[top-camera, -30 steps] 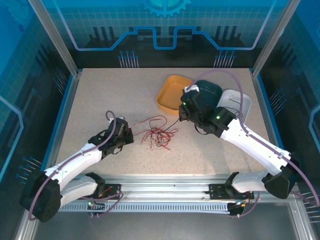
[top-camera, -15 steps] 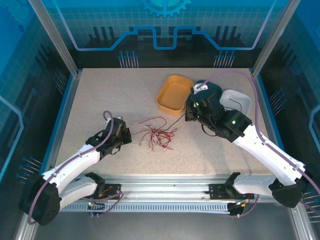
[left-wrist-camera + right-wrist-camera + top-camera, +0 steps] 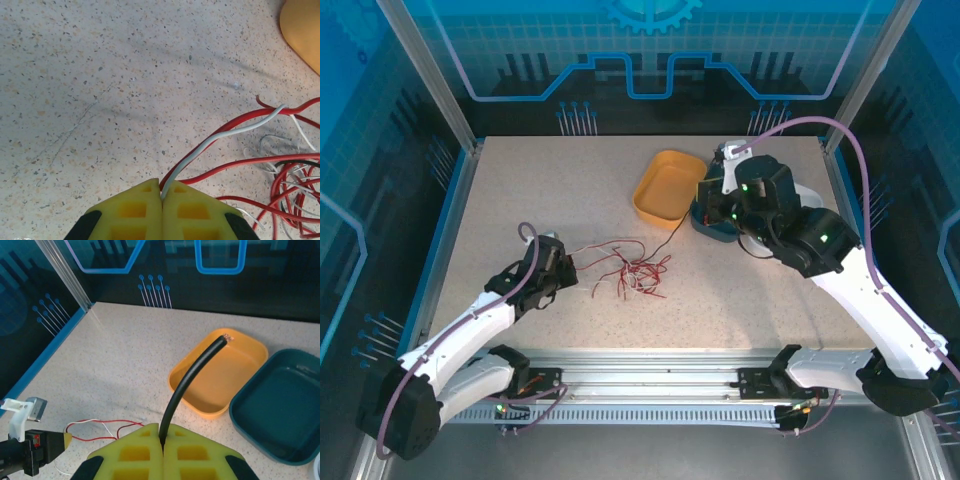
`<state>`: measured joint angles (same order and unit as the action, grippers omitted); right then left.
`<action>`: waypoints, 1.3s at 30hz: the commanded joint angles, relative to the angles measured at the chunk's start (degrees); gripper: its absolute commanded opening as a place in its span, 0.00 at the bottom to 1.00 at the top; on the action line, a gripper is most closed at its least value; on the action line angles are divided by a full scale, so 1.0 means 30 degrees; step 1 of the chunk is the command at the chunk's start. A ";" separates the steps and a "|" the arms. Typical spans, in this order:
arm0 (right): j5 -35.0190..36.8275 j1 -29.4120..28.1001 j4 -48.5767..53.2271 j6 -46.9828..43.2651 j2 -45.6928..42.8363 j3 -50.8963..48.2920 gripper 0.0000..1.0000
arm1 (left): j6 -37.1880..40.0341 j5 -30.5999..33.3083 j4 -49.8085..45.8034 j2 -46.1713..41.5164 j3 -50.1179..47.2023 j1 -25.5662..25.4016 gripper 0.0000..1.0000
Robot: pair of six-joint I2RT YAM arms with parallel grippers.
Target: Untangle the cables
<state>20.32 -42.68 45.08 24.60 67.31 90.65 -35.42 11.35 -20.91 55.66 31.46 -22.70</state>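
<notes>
The cables lie as a loose red, white and black tangle (image 3: 635, 272) in the middle of the table. My left gripper (image 3: 563, 268) sits just left of it, low over the table. Its yellow jaws (image 3: 161, 192) are shut on a white cable (image 3: 220, 137), and a red strand runs out beside it toward the tangle (image 3: 295, 190). My right gripper (image 3: 706, 213) hangs raised at the back right, by the trays. It (image 3: 162, 434) is shut on a black cable (image 3: 192, 372) whose bare end sticks up. The black cable (image 3: 675, 243) stretches down to the tangle.
An orange tray (image 3: 660, 190) stands at the back, right of centre, with a teal tray (image 3: 712, 228) beside it, mostly under my right arm. A white tray (image 3: 812, 203) peeks out behind that arm. In the right wrist view the orange tray (image 3: 250, 347) and teal tray (image 3: 280, 410) lie ahead.
My right gripper has risen and drawn back to the right with the black cable, pulling it taut. My left gripper has shifted slightly left, stretching the strands out of the tangle.
</notes>
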 commanded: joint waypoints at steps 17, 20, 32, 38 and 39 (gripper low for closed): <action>-0.0840 0.0595 0.2954 -0.2541 0.0565 0.6315 0.00 | 0.0871 -0.0159 -0.1017 -0.0524 0.0264 0.1002 0.00; -0.1177 0.0654 0.3104 -0.2800 0.0445 0.7222 0.00 | 0.0908 -0.0305 -0.1001 -0.0586 0.0253 0.1120 0.00; -0.0495 0.0691 0.3865 -0.3964 0.0660 1.0638 0.00 | 0.0816 -0.0767 -0.0746 -0.0447 -0.0026 0.1209 0.00; 0.1344 0.0772 0.4519 -0.4803 0.1398 1.2252 0.00 | 0.0878 -0.0954 -0.0651 -0.0433 -0.0020 0.1238 0.00; 0.1621 0.0777 0.4637 -0.4913 0.1546 1.2497 0.00 | 0.0879 -0.1001 -0.0653 -0.0448 -0.0026 0.1240 0.00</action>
<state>21.06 -41.21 57.32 12.29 70.96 125.60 -33.91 9.61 -22.46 54.72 31.46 -19.59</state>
